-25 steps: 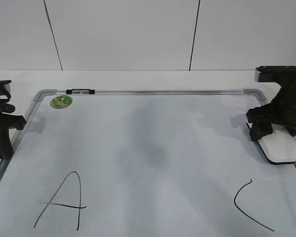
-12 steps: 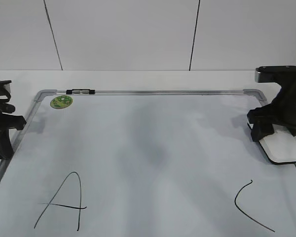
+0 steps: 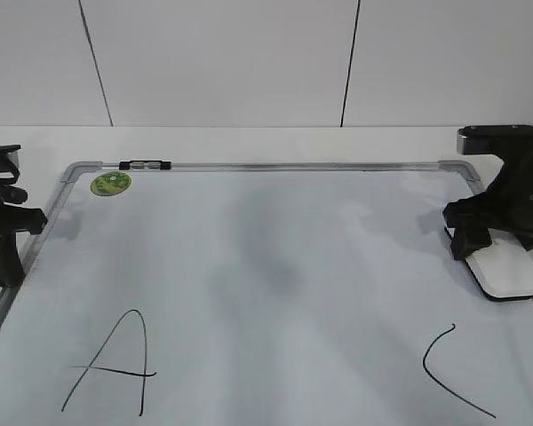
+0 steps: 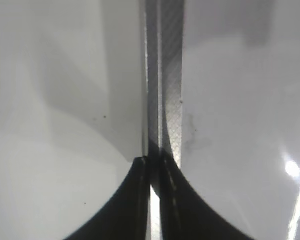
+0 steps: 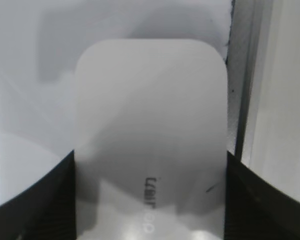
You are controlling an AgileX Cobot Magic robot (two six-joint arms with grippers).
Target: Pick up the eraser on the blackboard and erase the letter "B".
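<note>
Lying flat at the blackboard's [image 3: 249, 257] right edge, the eraser [image 5: 150, 135] is flanked by the right gripper [image 5: 150, 200]; closure cannot be told. It is judged light, rigid, best taken by its long sides.

Lower end of eraser [image 5: 150, 140] cut off at bottom frame edge; grey lettering [image 5: 149, 205] blurred, unreadable; right gripper [image 5: 150, 200] mostly outside lower corners.

A white rounded-rectangular eraser [image 3: 508, 272] with small grey lettering and a thin dark underside lies flat at the right edge of a large white blackboard [image 3: 275, 266], which has a silver-grey frame. No letter "B" shows on the board.
</note>
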